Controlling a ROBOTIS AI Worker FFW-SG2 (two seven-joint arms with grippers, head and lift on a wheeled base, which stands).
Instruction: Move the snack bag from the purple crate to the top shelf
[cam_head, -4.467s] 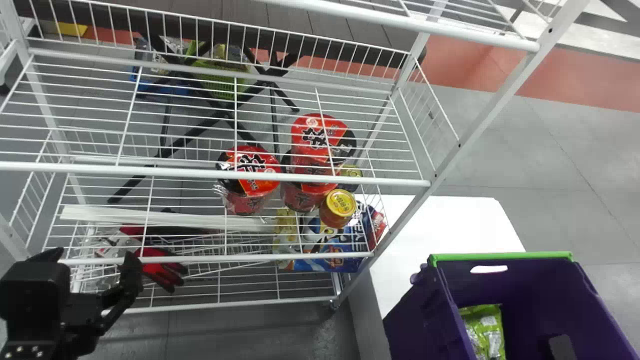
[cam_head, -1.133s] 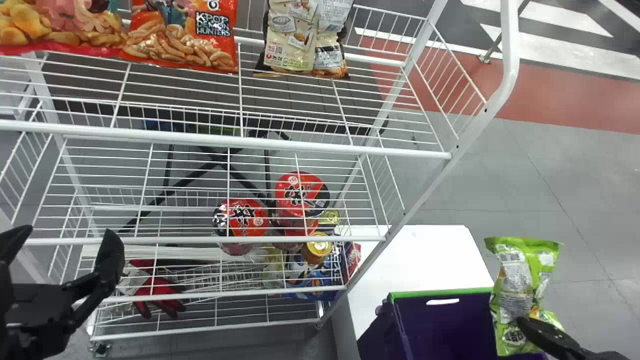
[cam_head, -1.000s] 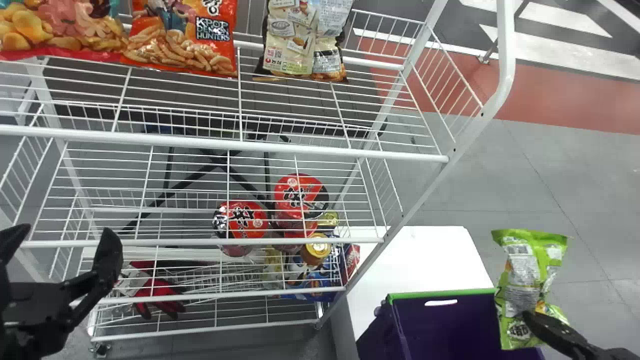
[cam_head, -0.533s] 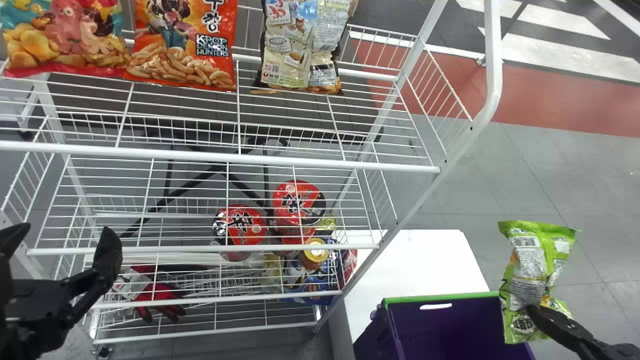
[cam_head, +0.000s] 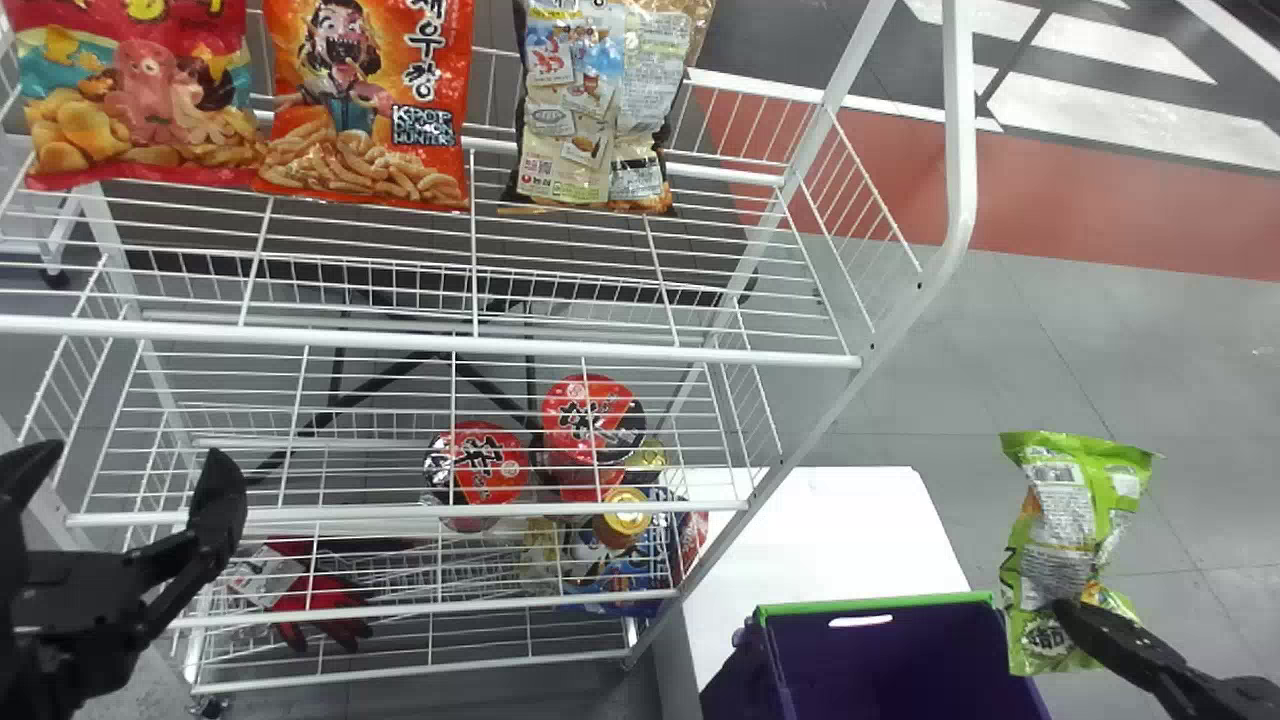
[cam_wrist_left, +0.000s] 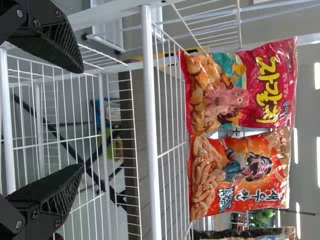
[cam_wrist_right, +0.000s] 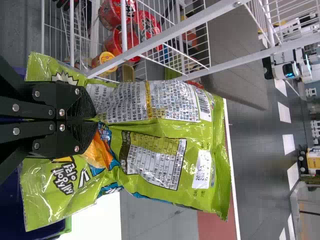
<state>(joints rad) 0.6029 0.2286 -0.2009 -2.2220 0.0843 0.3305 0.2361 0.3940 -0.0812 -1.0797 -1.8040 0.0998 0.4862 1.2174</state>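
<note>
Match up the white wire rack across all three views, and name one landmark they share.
Head view: the white wire rack stands left and centre, beyond the left gripper.
Left wrist view: beyond that gripper, carrying red and orange snack bags.
Right wrist view: beyond the green snack bag, holding red cups.
Shared landmark: the dark table behind the rack.

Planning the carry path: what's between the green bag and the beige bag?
Head view: the wire end panel and curved white post stand between green bag and beige bag.

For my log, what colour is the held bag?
Mostly green bag, best in the right wrist view.
</note>
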